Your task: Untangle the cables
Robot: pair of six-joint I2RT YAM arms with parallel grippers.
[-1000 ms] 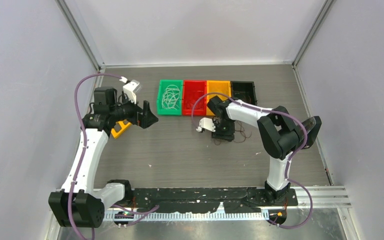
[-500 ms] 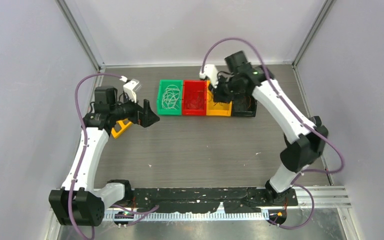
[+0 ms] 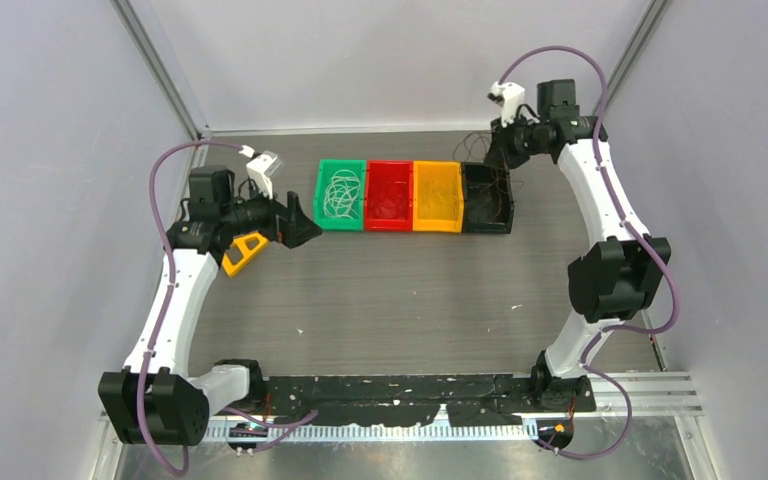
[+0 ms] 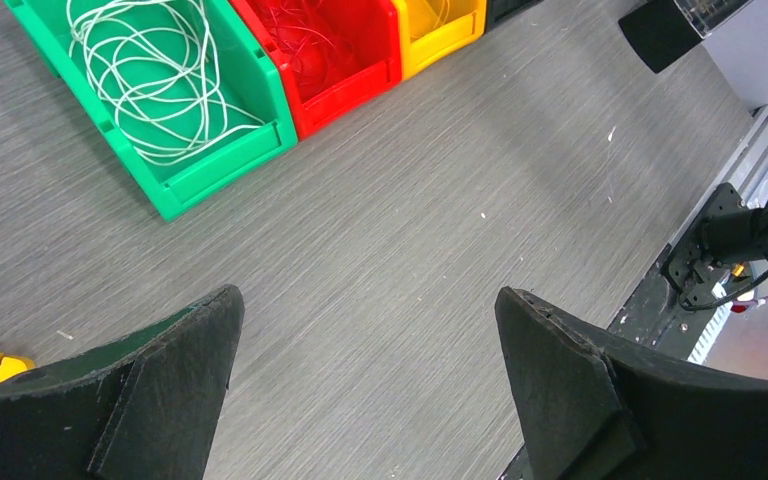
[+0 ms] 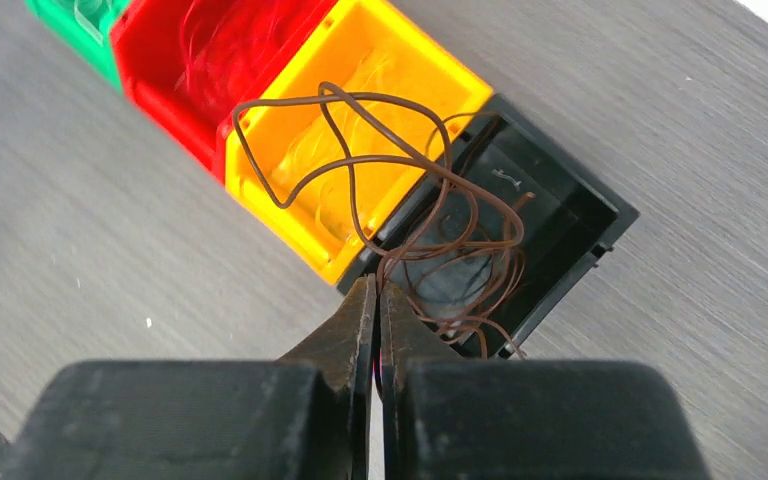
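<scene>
With my right gripper clamped on the brown cables, I'd lower them squarely into the black bin before releasing.

A grey table with a fine wood-like grain fills the bottom of the cell. Plain pale walls — lilac-grey, evenly lit — close three sides, joined by slanted metal posts. A metal rail lies along the near edge.

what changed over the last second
The right tool shut on a brown cable, lifted it and swung from the middle towards the far wall, where the cable now dangles over the black bin. The left tool stayed open and still, the black bin in place.
</scene>
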